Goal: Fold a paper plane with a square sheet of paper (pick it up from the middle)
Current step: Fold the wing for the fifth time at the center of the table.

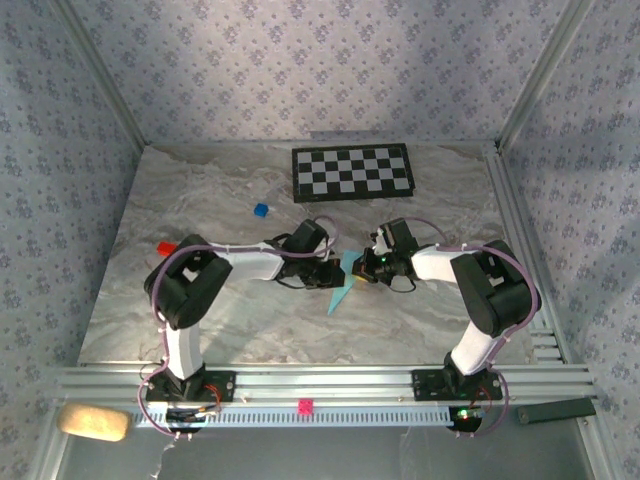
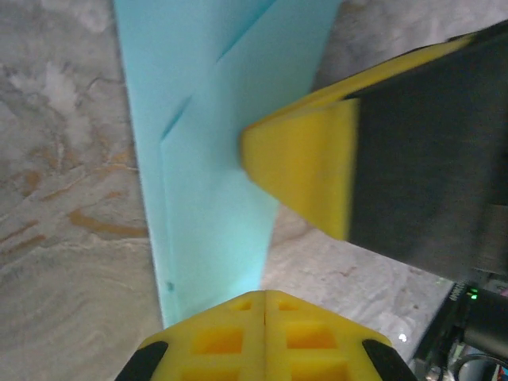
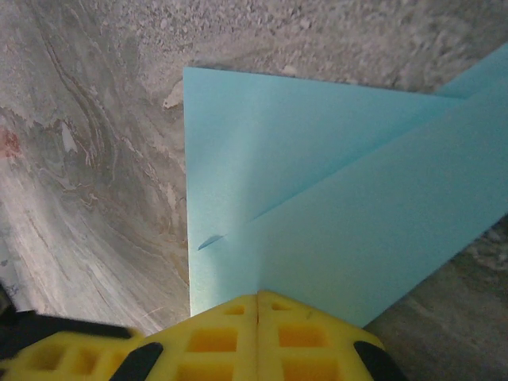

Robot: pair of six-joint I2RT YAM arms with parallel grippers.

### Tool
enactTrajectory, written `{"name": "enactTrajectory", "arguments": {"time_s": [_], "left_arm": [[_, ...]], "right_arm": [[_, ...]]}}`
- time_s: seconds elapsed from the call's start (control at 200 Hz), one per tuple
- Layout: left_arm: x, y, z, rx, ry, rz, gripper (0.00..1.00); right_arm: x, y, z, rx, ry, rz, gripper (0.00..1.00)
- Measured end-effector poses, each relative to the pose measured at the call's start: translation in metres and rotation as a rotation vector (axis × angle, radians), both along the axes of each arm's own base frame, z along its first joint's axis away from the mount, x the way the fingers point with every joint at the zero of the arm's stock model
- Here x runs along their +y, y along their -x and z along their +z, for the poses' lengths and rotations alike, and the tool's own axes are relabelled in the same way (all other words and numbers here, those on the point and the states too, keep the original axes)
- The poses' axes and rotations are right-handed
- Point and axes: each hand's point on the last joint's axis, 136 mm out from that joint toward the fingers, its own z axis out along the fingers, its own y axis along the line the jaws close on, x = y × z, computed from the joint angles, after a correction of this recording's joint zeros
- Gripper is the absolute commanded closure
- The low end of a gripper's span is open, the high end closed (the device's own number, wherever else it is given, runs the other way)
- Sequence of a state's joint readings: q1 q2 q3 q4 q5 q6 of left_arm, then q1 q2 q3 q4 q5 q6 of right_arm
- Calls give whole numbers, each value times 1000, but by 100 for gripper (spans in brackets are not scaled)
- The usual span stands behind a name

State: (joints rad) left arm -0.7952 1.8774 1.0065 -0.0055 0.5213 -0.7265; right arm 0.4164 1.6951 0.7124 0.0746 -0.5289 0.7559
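Note:
The light-blue sheet of paper (image 1: 342,287) lies on the marble table between both arms, folded into a long pointed paper plane shape with its tip toward the near edge. Diagonal fold edges show on the paper (image 2: 210,159) in the left wrist view and on the paper (image 3: 333,198) in the right wrist view. My left gripper (image 2: 264,295) is shut, its tip at the paper's edge. My right gripper (image 3: 258,297) is shut, its tip over the paper. No paper shows in either seam. The right gripper's yellow finger (image 2: 305,171) rests on the paper. Seen from above, the left gripper (image 1: 326,272) and right gripper (image 1: 366,267) face each other.
A black-and-white checkerboard (image 1: 351,172) lies at the back. A small dark-blue cube (image 1: 261,210) and a red cube (image 1: 165,247) sit behind the left arm. On the front rail are a pink piece (image 1: 305,405) and a tan pad (image 1: 93,421).

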Motion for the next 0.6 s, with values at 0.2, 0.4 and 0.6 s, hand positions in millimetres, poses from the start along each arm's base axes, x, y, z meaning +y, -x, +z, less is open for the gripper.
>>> {"name": "enactTrajectory", "arguments": {"time_s": [0.2, 0.4, 0.6], "left_arm": [[4, 4, -13, 8, -34, 9, 100], [5, 4, -14, -14, -9, 22, 100], [5, 4, -14, -15, -7, 29, 100]], "right_arm": [[-1, -1, 3, -11, 4, -4, 91], [5, -7, 25, -78, -41, 10, 92], [21, 2, 30, -94, -78, 65, 95]]}}
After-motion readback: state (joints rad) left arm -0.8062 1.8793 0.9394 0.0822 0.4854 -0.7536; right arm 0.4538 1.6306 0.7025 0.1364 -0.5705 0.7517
